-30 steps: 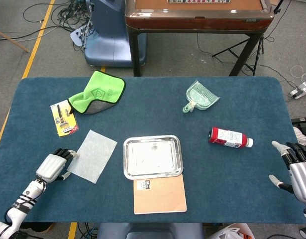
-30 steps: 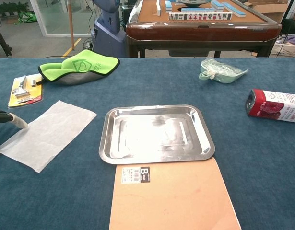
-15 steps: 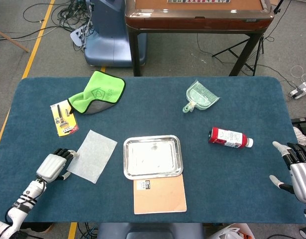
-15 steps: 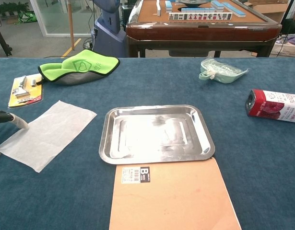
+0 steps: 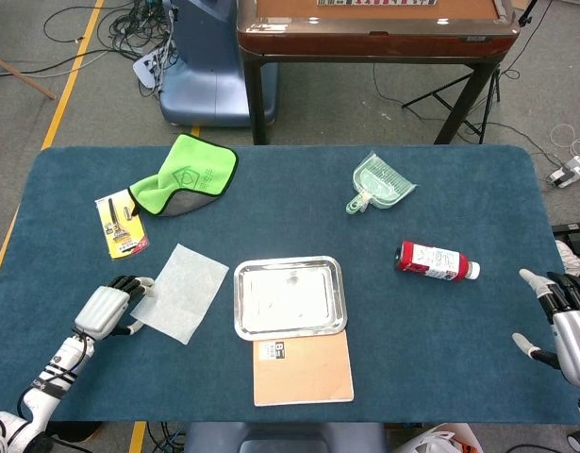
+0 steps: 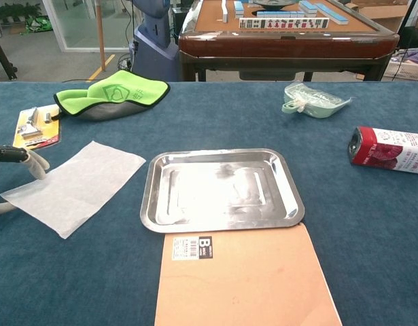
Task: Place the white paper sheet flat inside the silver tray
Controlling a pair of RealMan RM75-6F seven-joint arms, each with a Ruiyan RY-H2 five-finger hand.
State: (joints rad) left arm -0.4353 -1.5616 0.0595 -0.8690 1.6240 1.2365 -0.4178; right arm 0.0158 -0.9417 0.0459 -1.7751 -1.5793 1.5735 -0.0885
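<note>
The white paper sheet (image 5: 181, 291) (image 6: 76, 187) lies on the blue table with its left corner lifted, just left of the silver tray (image 5: 239, 302) (image 6: 149, 197), whose inside holds nothing. My left hand (image 5: 106, 307) is at the sheet's left corner. In the chest view one of its fingers (image 6: 18, 157) lies over that corner and the thumb shows below it, so the hand pinches the paper. My right hand (image 5: 565, 321) hovers at the table's right edge with its fingers spread and nothing in it.
A brown board (image 5: 302, 368) touches the tray's near edge. A red bottle (image 5: 436, 260) lies to the right. At the back are a green cloth (image 5: 184, 175), a yellow card package (image 5: 120, 225) and a pale green scoop (image 5: 379, 184).
My left hand has shifted right and a little away from me, and the paper sheet has slid with it toward the tray. The right hand has not moved.
</note>
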